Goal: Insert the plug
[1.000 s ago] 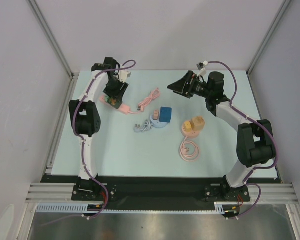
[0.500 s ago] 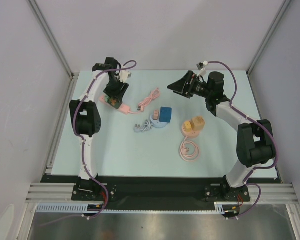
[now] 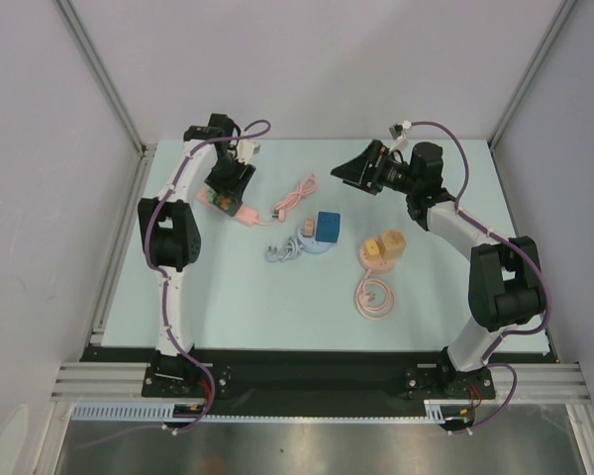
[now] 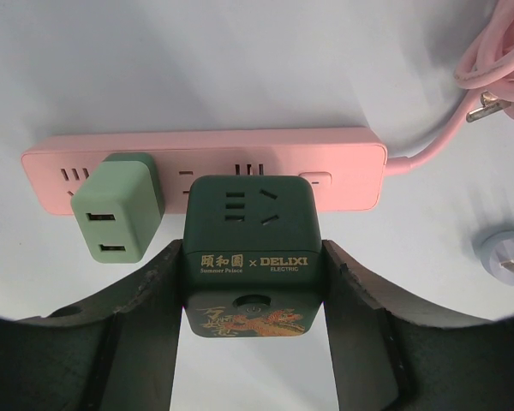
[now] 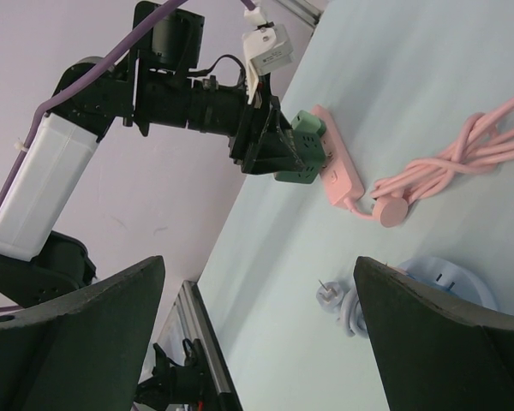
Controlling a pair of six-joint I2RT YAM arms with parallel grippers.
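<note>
The plug, a dark green cube adapter (image 4: 250, 224) with gold lettering, sits between the fingers of my left gripper (image 4: 253, 261), which is shut on its sides. Its far end meets the face of the pink power strip (image 4: 347, 158) near the middle, and its prongs are hidden. A light green adapter (image 4: 116, 214) sits in the strip just to its left. From above, the left gripper (image 3: 226, 188) is over the strip (image 3: 242, 211) at the table's back left. My right gripper (image 3: 351, 170) hangs open in the air at the back right, holding nothing.
The strip's pink cable (image 3: 295, 195) lies bundled to its right. A blue cube on a round pale base (image 3: 327, 226), a lavender plug and cord (image 3: 280, 252), tan blocks on a pink base (image 3: 384, 247) and a pink coiled cord (image 3: 374, 297) occupy the middle.
</note>
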